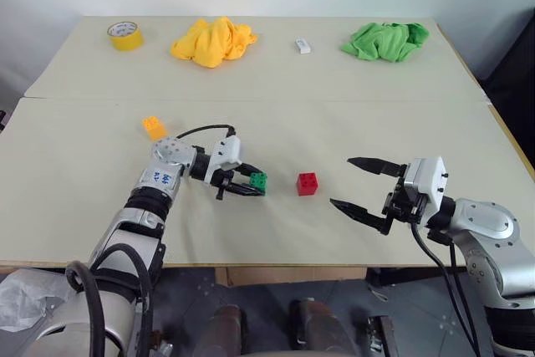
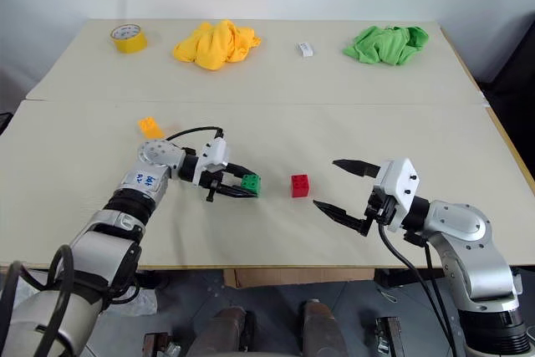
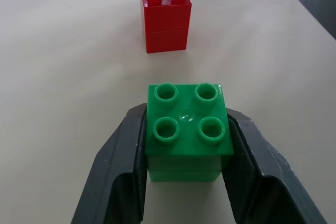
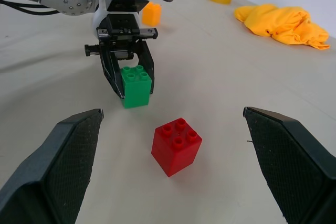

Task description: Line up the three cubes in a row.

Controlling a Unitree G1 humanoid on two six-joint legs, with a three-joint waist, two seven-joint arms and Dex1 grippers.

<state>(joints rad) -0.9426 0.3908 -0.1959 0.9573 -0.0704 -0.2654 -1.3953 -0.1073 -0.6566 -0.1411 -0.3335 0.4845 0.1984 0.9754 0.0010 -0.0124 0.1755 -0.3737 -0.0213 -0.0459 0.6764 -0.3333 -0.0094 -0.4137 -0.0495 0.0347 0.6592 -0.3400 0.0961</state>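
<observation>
Left gripper (image 1: 253, 186) clamping the green cube (image 3: 186, 129) between both fingers, holding it low over the table (image 1: 84, 232). Sitting just beside it, toward the robot's right, the red cube (image 1: 307, 183), apart from the green one. Right gripper (image 1: 358, 183) hanging spread wide and empty past the red cube. Lying behind the left wrist, the orange-yellow cube (image 1: 154, 127).
</observation>
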